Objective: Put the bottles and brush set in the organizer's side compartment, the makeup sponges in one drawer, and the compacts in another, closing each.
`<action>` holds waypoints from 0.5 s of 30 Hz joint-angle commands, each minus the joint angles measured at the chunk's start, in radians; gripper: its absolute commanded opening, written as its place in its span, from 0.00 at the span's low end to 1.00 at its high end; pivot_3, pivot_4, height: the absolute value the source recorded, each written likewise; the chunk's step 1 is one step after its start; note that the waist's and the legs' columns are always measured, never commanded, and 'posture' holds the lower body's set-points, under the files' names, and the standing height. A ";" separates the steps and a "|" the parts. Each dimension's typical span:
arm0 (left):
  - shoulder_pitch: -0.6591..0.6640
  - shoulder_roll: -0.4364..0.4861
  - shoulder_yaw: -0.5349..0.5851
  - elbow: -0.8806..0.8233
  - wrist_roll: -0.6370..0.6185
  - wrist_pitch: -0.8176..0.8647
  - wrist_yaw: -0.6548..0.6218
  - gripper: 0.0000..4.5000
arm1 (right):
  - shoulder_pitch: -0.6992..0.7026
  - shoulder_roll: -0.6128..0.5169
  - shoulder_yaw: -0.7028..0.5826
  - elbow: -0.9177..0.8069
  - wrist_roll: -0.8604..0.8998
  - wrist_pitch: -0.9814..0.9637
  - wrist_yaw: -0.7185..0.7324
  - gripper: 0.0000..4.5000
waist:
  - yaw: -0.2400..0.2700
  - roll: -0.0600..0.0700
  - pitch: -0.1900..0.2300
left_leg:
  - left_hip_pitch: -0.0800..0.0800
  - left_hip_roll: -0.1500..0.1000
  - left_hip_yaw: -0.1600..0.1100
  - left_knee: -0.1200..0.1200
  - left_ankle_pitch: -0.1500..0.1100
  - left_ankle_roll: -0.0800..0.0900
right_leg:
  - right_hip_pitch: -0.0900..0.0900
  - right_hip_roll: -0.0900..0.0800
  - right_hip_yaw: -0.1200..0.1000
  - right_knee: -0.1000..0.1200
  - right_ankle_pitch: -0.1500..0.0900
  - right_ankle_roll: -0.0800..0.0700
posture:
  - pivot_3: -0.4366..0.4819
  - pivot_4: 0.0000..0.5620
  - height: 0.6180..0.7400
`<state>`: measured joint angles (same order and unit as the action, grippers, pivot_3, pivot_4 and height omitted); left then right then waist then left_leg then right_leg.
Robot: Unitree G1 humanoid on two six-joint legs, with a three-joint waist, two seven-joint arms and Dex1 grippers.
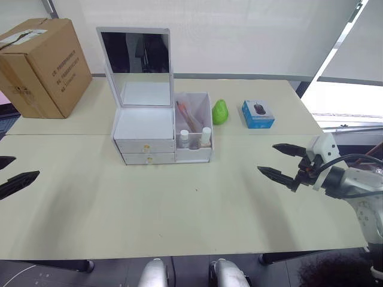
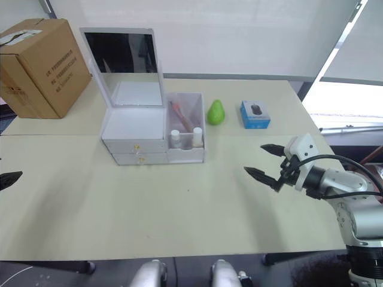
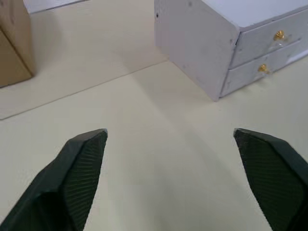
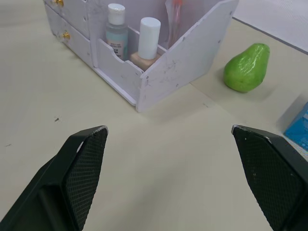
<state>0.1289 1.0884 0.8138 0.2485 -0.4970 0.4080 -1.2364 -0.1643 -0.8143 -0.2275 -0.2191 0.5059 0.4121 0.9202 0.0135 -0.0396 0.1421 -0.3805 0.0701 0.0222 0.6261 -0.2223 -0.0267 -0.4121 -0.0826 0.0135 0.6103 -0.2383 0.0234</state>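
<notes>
White plastic organizer (image 1: 145, 134), mirror lid upright, both gold-knobbed drawers shut; two white-capped bottles (image 4: 130, 36) and brush set (image 1: 187, 116) standing inside translucent side compartment (image 1: 194, 128). Left gripper (image 3: 168, 178) and right gripper (image 1: 279, 161), black ribbed fingers spread, empty above matte table (image 1: 179, 209).

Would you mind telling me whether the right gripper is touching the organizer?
Apart. The right wrist view shows bare table between the open right gripper and the organizer.
</notes>
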 commanded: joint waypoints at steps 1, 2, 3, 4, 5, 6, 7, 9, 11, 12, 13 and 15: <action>0.001 0.010 0.017 0.002 0.013 -0.027 0.013 0.98 | -0.001 -0.016 -0.038 0.001 -0.003 -0.026 0.011 1.00 | 0.000 -0.001 0.000 | 0.000 0.000 0.000 0.000 0.000 0.000 | -0.001 0.000 0.000 0.000 0.000 0.000 | 0.48 0.27 0.85; 0.001 0.008 0.018 0.001 0.010 -0.026 0.013 0.98 | -0.001 -0.015 -0.036 0.002 -0.005 -0.025 0.012 1.00 | 0.000 -0.001 0.000 | -0.001 0.000 0.000 0.000 0.000 0.000 | -0.001 0.000 0.000 0.000 0.000 0.000 | 0.48 0.27 0.85; 0.000 0.006 0.019 0.000 0.007 -0.026 0.015 0.98 | -0.002 -0.014 -0.036 0.003 -0.007 -0.024 0.013 1.00 | 0.000 -0.001 0.000 | -0.002 0.000 0.000 0.000 0.000 0.000 | -0.002 0.000 0.000 0.000 0.000 0.000 | 0.48 0.27 0.85; 0.000 0.005 0.018 -0.002 0.006 -0.026 0.017 0.98 | -0.002 -0.013 -0.034 0.004 -0.009 -0.023 0.014 1.00 | 0.000 -0.001 0.000 | -0.002 0.000 0.001 0.000 0.000 0.000 | -0.002 0.000 0.000 0.000 0.000 0.000 | 0.48 0.27 0.85; 0.000 0.003 0.017 -0.005 0.005 -0.027 0.019 0.98 | -0.003 -0.012 -0.033 0.004 -0.010 -0.022 0.014 1.00 | 0.000 -0.001 -0.001 | -0.002 0.000 0.001 0.000 0.000 0.000 | -0.002 0.000 0.000 0.000 0.000 0.000 | 0.48 0.27 0.85; 0.001 0.001 0.014 -0.007 0.006 -0.029 0.021 0.98 | -0.004 -0.010 -0.032 0.003 -0.011 -0.020 0.014 1.00 | -0.001 -0.001 -0.001 | -0.002 0.000 0.001 0.000 0.000 0.000 | -0.002 0.000 0.000 0.000 0.000 0.000 | 0.48 0.27 0.85; 0.002 0.000 0.012 -0.010 0.008 -0.030 0.024 0.98 | -0.006 -0.009 -0.031 0.002 -0.011 -0.018 0.013 1.00 | -0.001 -0.001 -0.001 | -0.002 0.001 0.001 0.000 0.000 0.000 | -0.002 0.000 0.000 0.001 0.000 0.000 | 0.48 0.27 0.85; -0.002 -0.004 0.008 -0.016 0.005 -0.026 0.032 0.98 | -0.009 -0.008 -0.029 0.002 -0.012 -0.015 0.012 1.00 | -0.001 -0.001 -0.001 | -0.002 0.001 0.002 0.000 0.000 0.000 | -0.002 0.000 0.000 0.001 0.000 0.000 | 0.48 0.27 0.85; -0.002 -0.005 0.003 -0.022 0.007 -0.026 0.039 0.98 | -0.011 -0.009 -0.026 0.003 -0.014 -0.013 0.010 1.00 | -0.001 -0.001 -0.001 | -0.002 0.001 0.002 0.000 0.000 0.000 | -0.002 0.000 0.000 0.001 0.000 0.000 | 0.48 0.27 0.85; -0.001 -0.006 0.001 -0.025 0.007 -0.026 0.043 0.98 | -0.012 -0.008 -0.024 0.004 -0.015 -0.013 0.010 1.00 | -0.001 -0.001 -0.001 | -0.002 0.001 0.002 0.000 0.000 0.000 | -0.002 0.000 0.000 0.001 0.000 0.000 | 0.48 0.27 0.85; -0.001 -0.006 0.000 -0.027 0.008 -0.026 0.045 0.98 | -0.014 -0.009 -0.022 0.005 -0.016 -0.011 0.010 1.00 | -0.001 -0.001 -0.001 | -0.002 0.001 0.002 0.000 0.000 0.000 | -0.002 0.000 0.000 0.001 0.000 0.000 | 0.48 0.27 0.85; -0.001 -0.005 0.002 -0.032 0.006 -0.022 0.049 0.98 | -0.018 -0.010 -0.021 0.005 -0.016 -0.007 0.009 1.00 | -0.001 -0.001 -0.001 | -0.002 0.001 0.002 0.000 0.000 0.000 | -0.002 0.000 0.000 0.001 0.000 0.000 | 0.48 0.27 0.85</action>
<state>0.1327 1.0732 0.8022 0.2495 -0.4870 0.3911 -1.1950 -0.1674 -0.8143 -0.2273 -0.2041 0.4878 0.4124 0.9324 0.0129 -0.0408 0.1414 -0.3829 0.0707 0.0241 0.6262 -0.2222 -0.0266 -0.4145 -0.0826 0.0135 0.6110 -0.2380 0.0236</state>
